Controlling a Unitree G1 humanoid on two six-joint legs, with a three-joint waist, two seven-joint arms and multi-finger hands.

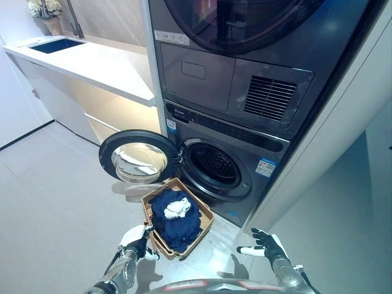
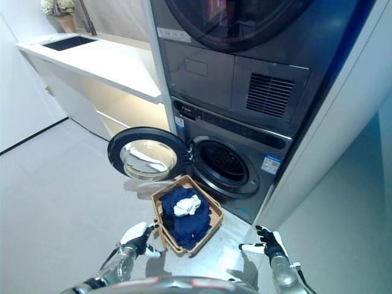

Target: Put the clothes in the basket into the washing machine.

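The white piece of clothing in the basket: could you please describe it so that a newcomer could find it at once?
Find the lower washing machine with its round door swung open to the left. On the floor just before its drum stands a brown basket heaped with dark blue clothes. The white garment lies crumpled on top of that heap, the only pale item there.

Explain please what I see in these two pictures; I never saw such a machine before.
Both pictures come from the two eyes of a camera on a humanoid robot's head, looking down. The left hand is beside the wicker basket on the floor; the right hand hovers with fingers spread, holding nothing. The basket holds dark blue clothes with a white cloth on top. Behind it stands the washing machine, its round door swung open, with a second machine stacked above.
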